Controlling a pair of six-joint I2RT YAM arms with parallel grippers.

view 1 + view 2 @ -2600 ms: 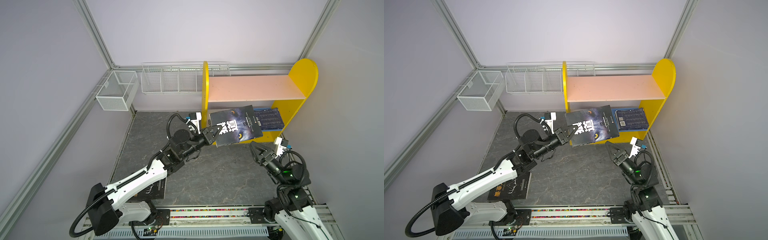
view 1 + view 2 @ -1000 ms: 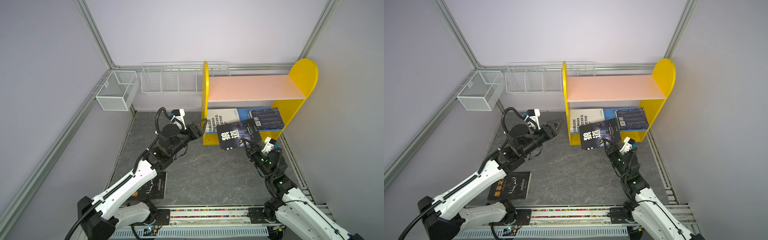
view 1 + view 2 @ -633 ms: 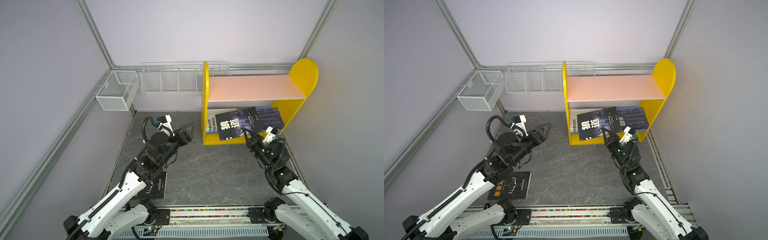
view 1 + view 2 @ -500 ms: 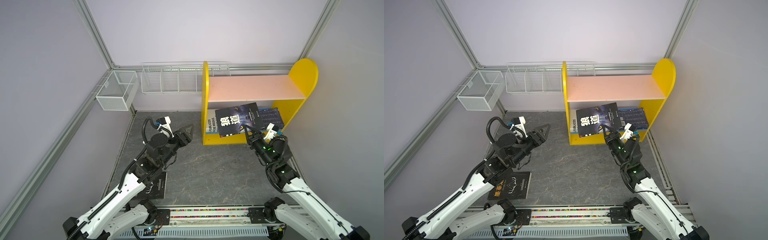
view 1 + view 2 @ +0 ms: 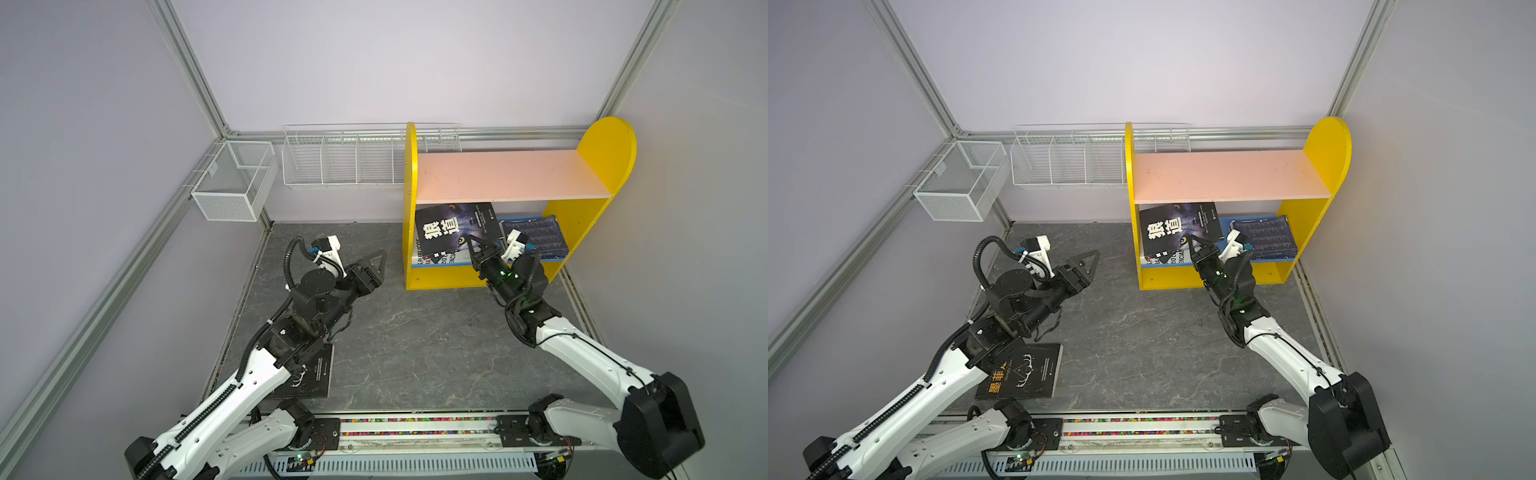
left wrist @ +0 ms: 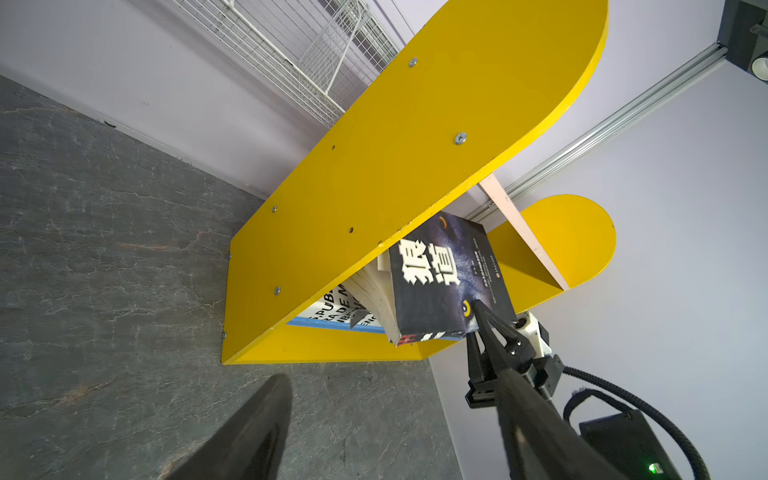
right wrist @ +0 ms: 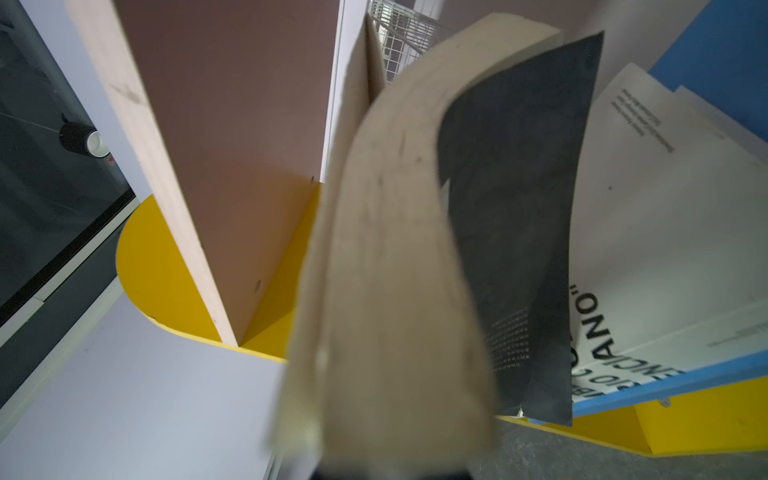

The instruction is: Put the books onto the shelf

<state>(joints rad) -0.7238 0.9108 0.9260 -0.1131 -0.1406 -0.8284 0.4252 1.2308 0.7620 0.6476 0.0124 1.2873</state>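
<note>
Black with big white letters, one book (image 5: 453, 230) is partway into the bottom part of the shelf (image 5: 498, 174). The right gripper (image 5: 478, 245) pinches it at its near right corner, with the jaws pressed tight on the cover and pages. The book sits just past the gripper tips, to the far side and the left of them. It is tilted. Its far edge is up under the pink board and its near edge hangs over the front of the shelf.

In the left wrist view the same book (image 6: 440, 282) has pages fanning out on the side by the left yellow wall. One finger (image 6: 486, 322) of the right gripper lies on the cover by a yellow eye. In the right wrist view the book (image 7: 395, 249) shows bent pages, and its back cover hangs loose.

Under it, a white book (image 5: 451, 260) with black words lies flat on the blue board (image 7: 727, 37). A navy book (image 5: 536, 237) lies on the right part of that board, just right of the gripper.

The left gripper (image 5: 374, 264) is spread wide and holds nothing. It hangs over the gray floor (image 5: 415, 332), near the shelf's left wall but not touching it. Another black book (image 5: 1025, 374) lies flat on the near floor, partly under the left arm.
</note>
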